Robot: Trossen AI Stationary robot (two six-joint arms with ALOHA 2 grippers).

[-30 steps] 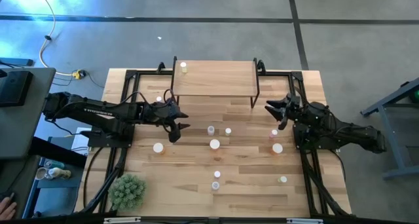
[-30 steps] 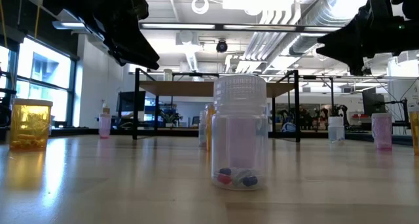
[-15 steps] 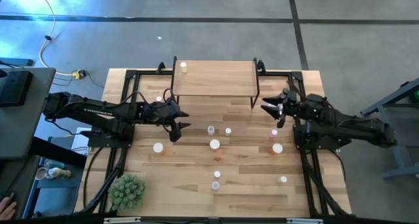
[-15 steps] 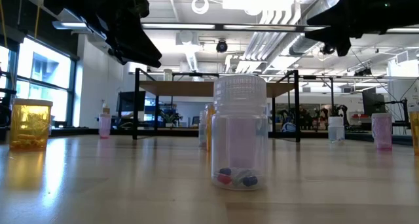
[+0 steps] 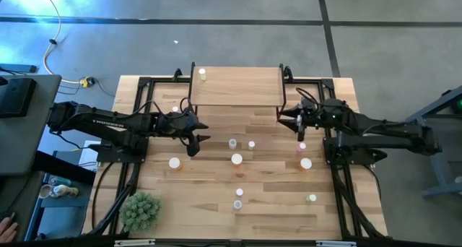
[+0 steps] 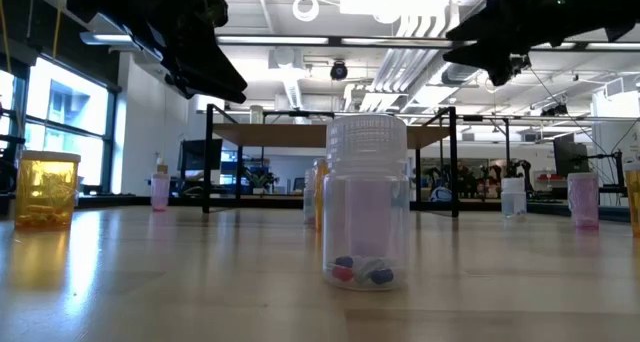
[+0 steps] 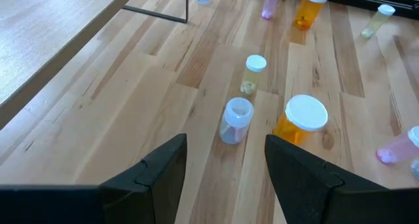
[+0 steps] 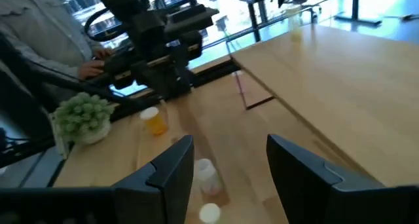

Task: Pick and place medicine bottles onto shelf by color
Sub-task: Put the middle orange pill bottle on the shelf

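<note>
The right gripper (image 5: 294, 120) is being held in the air at the shelf's (image 5: 238, 88) 4 o'clock corner, its fingers apart with nothing between them, as the right wrist view shows. The left gripper (image 5: 195, 135) is being held just off the shelf's 7 o'clock leg, its fingers likewise apart and empty.

Judged from this, a pick is being set up. To do it well, one bottle should be chosen, the open fingers lowered either side of its body below the cap, and closing begun only when the bottle is centred, so that it is not tipped or nudged into a neighbour. Its colour should be matched to a spot on the shelf before lifting.

One bottle (image 5: 203, 74) is already standing on the shelf at its 10 o'clock corner. The rest are being left on the table (image 5: 216, 204). A pink bottle (image 5: 302, 147) and an orange bottle (image 5: 306, 163) are standing near the right gripper at its 5 o'clock. A clear bottle (image 5: 232, 143) and a yellow bottle (image 5: 251, 144) are standing at the left gripper's 3 o'clock; an orange one (image 5: 174, 162) is at its 7 o'clock.
</note>
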